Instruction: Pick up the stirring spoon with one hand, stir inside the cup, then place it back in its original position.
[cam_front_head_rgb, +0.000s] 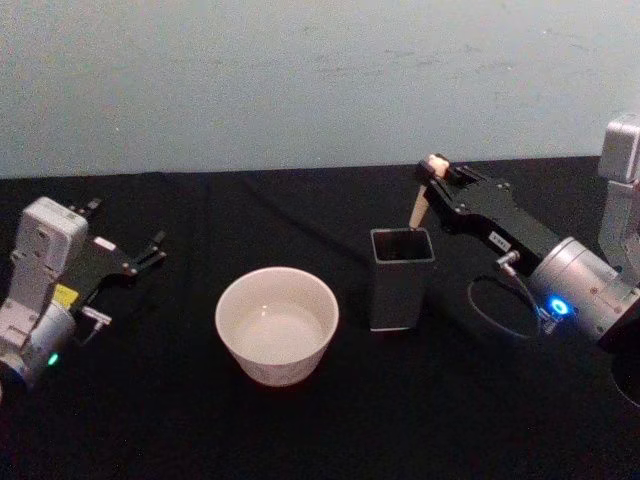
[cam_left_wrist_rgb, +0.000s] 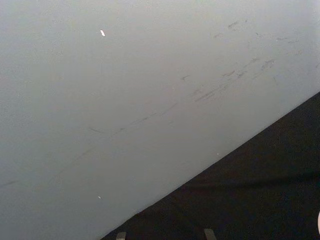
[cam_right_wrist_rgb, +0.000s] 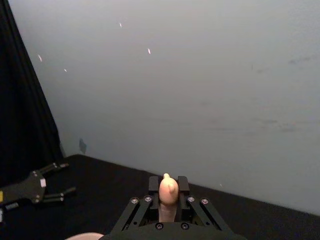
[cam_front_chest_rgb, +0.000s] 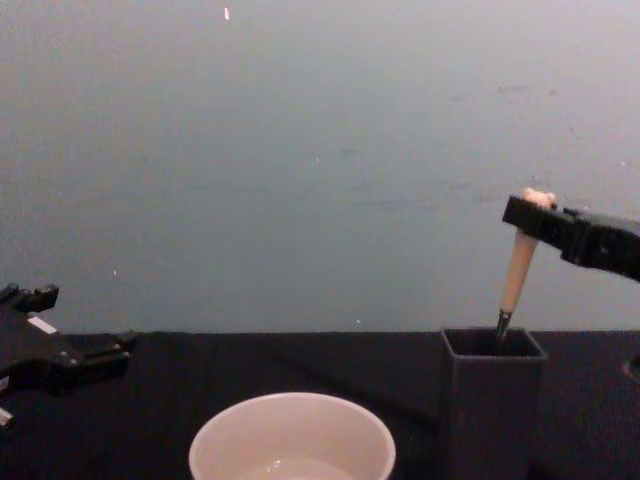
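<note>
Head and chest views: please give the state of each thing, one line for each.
stirring spoon: standing tilted in the holder, top gripped.
cup: upright, on the table.
holder: upright, spoon's lower end inside.
right gripper: shut on the spoon's top.
left gripper: open, near the table's left edge.

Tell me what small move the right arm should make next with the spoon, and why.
Probably lower it and let go. The right gripper is shut on the stirring spoon near its bear-head top, and the metal stem is already down inside the dark grey holder. Lowering it should settle the spoon back in place before the gripper opens. The left gripper sits parked.
</note>
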